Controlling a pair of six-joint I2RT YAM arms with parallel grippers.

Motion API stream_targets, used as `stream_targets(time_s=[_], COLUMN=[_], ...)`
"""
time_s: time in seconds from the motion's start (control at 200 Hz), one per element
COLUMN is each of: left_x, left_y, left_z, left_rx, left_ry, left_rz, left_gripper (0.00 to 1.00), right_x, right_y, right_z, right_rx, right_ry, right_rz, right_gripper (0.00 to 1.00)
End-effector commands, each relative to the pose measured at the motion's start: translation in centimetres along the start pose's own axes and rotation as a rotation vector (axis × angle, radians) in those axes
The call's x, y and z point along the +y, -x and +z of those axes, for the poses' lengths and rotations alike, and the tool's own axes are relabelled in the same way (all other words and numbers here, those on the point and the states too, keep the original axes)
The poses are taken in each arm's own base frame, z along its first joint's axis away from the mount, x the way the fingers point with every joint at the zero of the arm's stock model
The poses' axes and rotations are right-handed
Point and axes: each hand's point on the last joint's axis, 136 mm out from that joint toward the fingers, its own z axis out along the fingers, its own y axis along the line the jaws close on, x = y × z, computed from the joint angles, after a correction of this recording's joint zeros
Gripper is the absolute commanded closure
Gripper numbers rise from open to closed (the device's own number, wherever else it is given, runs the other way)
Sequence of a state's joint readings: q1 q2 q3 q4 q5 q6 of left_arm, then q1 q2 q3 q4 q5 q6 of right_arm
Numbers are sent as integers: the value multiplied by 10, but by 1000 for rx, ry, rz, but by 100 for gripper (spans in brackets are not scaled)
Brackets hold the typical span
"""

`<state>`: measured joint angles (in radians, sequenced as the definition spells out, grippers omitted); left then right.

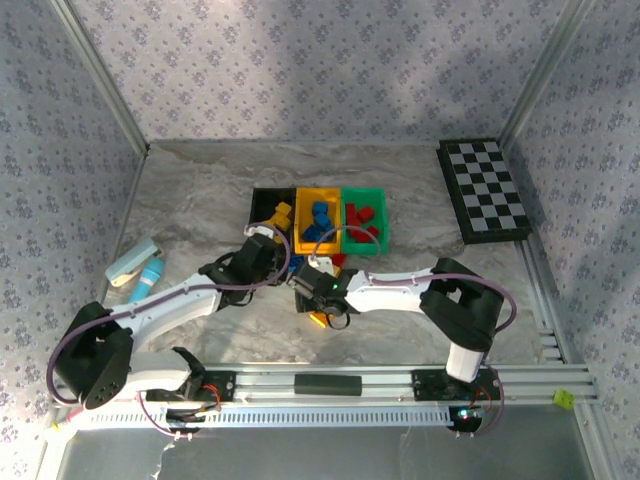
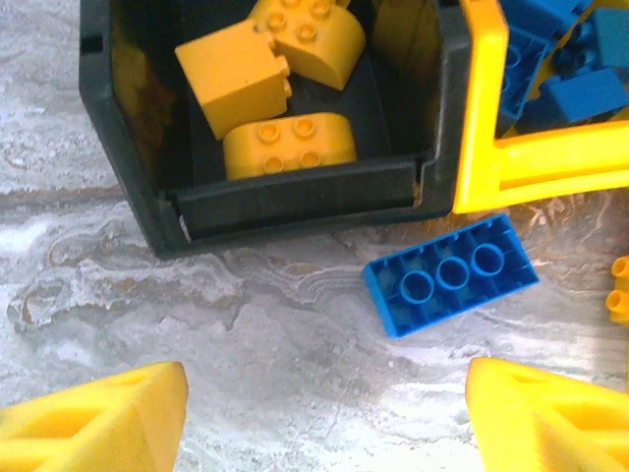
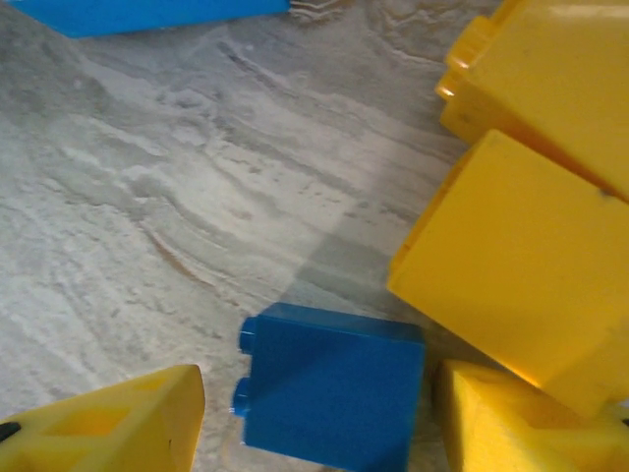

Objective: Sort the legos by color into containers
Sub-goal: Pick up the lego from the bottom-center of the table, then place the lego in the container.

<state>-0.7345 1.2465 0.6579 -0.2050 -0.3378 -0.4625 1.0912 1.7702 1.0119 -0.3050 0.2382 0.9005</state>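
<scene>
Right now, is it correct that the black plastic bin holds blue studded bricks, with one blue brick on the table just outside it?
Not quite: the left wrist view shows yellow studded bricks in the black plastic bin. One blue brick does lie on the marbled table just outside it.

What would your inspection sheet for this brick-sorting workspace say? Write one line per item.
Surface: marbled table, no spills seen.
Job's things: black bin holds yellow bricks, yellow bin blue bricks, green bin red bricks; flat blue brick and loose yellow bricks unsorted.
Clutter: chequered board far right; pale blue items at left.
Grippers: left gripper open, empty; right gripper open, straddling small blue brick.
Cables: purple cables loop along both arms.
Surroundings: patterned walls, metal frame.
</scene>
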Motion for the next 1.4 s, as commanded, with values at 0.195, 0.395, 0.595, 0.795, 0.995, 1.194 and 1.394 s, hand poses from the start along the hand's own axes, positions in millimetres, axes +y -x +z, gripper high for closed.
stream_targets(time_s=[0.195,0.395,0.595,0.795,0.995,1.194,1.394], left_x=[5,11,20,21,20,13,-2], left_y=[1,-2,-15,-36,-52,-56,-51], left_z=[-2,-7,-8,-4,-8,-14,-14], left_rx=[-28,-29,-18,33,72,94,112], left_ry=[3,15,26,5,-32,-85,-148], left_rz=[-53,-61,-96,-149,-200,-226,-212], left_gripper=[26,26,26,26,26,25,19], right_x=[2,12,29,17,11,-1,-1], right_y=[-2,0,42,120,187,222,221], right_z=[8,7,-37,-65,-51,-18,-26], right_rx=[34,37,-72,-209,-246,-232,-244], right_ry=[-117,-94,-21,0,84,34,41], right_rz=[-144,-163,-190,-190,-122,-128,-146], right_gripper=[38,59,59,57,55,45,39])
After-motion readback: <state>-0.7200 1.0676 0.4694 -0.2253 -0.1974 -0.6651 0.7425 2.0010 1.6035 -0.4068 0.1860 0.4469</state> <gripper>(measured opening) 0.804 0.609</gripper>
